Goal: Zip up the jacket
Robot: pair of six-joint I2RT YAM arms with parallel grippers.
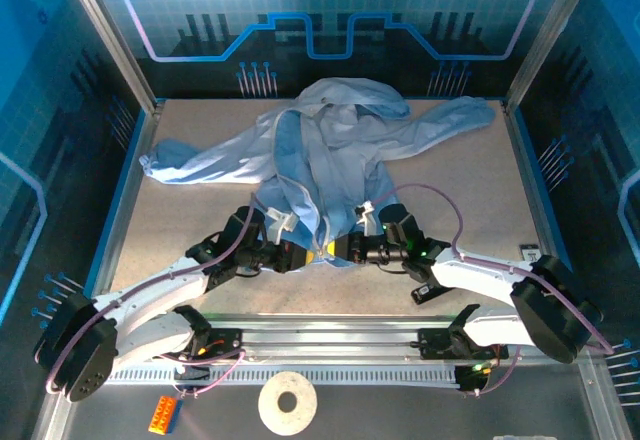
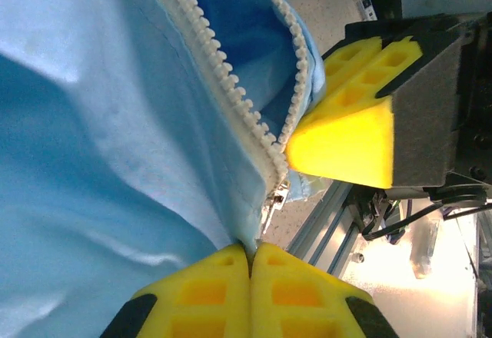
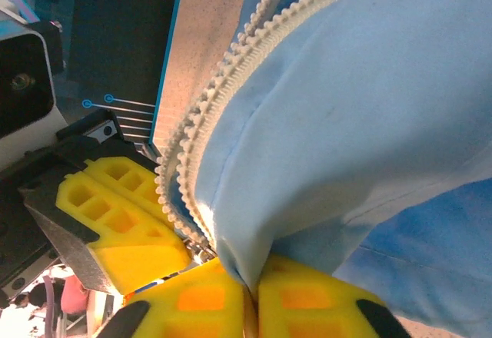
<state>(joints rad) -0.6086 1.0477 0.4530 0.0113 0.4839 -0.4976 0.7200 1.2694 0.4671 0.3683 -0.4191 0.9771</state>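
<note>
Left gripper (image 1: 298,254) and right gripper (image 1: 338,250) meet at the near hem of the jacket (image 1: 330,140) on the table (image 1: 450,210), a white roll (image 1: 287,402) by their bases; left wrist view, left fingers (image 2: 204,292) pinch blue fabric, the right gripper crowding the zipper (image 2: 231,84); right wrist view, right fingers (image 3: 307,303) pinch fabric likewise.

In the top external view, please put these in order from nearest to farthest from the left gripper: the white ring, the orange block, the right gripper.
From the left gripper:
1. right gripper, immediately to its right, at the bottom hem of the jacket.
2. white ring, below it, in front of the arm bases.
3. orange block, in the lower left corner.
</note>
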